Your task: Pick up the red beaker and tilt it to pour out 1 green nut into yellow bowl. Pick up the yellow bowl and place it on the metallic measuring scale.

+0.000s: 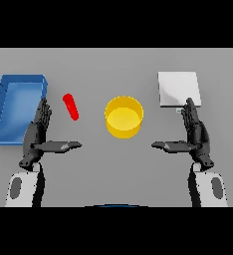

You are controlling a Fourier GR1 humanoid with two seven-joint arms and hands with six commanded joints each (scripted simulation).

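A yellow bowl (123, 116) stands upright at the table's middle, with nothing visible inside it. Left of it stands a small red beaker (71, 106), upright. The metallic measuring scale (178, 89) is a pale square plate at the back right. My left hand (39, 133) is open at the front left, fingers straight and thumb pointing inward, a little below and left of the beaker. My right hand (195, 133) is open at the front right, just below the scale. Neither hand touches anything. No green nut shows.
A blue open bin (4, 127) sits along the left edge, close beside my left hand. The grey table stretches between the two hands in front of the bowl.
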